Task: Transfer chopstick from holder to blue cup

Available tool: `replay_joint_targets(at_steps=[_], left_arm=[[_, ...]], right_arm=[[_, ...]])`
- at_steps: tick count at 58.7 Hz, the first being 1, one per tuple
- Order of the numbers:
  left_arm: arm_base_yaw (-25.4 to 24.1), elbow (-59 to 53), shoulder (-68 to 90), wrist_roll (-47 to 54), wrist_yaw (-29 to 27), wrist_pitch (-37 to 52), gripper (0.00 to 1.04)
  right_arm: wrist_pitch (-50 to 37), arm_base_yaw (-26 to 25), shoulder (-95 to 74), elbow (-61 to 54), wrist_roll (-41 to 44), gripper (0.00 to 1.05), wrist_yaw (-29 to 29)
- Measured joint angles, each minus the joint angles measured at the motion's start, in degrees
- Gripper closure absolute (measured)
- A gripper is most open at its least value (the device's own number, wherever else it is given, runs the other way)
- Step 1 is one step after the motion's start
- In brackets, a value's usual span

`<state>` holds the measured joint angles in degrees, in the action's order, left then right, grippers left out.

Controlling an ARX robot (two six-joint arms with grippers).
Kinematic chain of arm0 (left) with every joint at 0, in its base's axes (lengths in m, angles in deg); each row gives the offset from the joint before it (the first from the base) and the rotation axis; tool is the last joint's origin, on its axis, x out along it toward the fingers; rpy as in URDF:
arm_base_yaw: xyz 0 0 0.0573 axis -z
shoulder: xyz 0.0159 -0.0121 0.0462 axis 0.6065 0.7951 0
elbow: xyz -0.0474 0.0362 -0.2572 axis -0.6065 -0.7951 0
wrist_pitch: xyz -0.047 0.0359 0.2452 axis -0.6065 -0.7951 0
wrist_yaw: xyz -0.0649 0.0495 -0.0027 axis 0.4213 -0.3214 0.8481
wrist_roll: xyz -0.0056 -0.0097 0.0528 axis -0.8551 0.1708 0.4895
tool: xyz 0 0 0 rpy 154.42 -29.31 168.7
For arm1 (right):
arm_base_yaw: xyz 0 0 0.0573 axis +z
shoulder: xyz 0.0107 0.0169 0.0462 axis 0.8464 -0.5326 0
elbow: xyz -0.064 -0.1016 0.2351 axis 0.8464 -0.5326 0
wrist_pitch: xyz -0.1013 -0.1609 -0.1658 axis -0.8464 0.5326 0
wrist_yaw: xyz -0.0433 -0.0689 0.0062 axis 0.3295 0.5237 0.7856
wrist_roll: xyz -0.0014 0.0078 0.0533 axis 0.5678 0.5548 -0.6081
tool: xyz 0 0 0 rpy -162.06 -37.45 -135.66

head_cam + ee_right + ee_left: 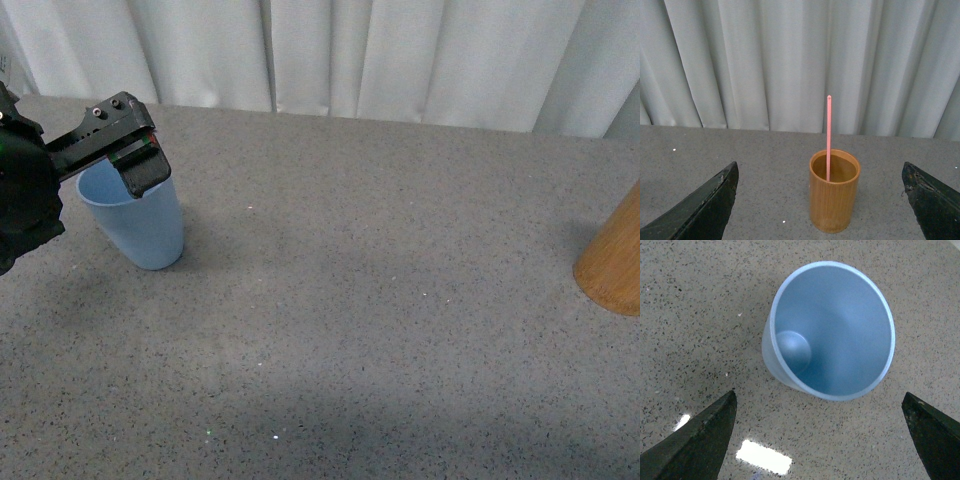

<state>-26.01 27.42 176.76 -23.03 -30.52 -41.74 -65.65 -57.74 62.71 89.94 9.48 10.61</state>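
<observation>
The light blue cup (135, 222) stands upright at the table's left, and the left wrist view shows the blue cup (832, 330) from above with nothing inside. My left gripper (138, 160) hovers open just above its rim, fingers (695, 440) wide apart. The brown wooden holder (612, 258) sits at the right edge, cut off by the frame. In the right wrist view the holder (834, 190) stands upright with one pink chopstick (828, 135) rising from it. My right gripper (820, 200) is open, some way short of the holder, and does not show in the front view.
A speckled grey tabletop (360, 300) stretches between cup and holder. White curtains (330, 55) hang along the far edge of the table.
</observation>
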Motion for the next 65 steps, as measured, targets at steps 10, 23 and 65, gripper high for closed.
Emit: replay_joint_targets(at_steps=[10, 23, 65], left_arm=[[-1.84, 1.38, 1.84, -1.03, -0.74, -0.04, 0.07], [-3.13, 1.77, 3.17, -1.14, -1.18, -0.07, 0.07], [-4.44, 2.71, 6.47, -0.68, -2.36, 2.14, 0.22]], right_arm=[[0.00, 0.00, 0.00, 0.00, 0.00, 0.10, -0.02], [0.00, 0.00, 0.00, 0.00, 0.00, 0.10, 0.00], [0.00, 0.00, 0.00, -0.02, 0.00, 0.10, 0.00]])
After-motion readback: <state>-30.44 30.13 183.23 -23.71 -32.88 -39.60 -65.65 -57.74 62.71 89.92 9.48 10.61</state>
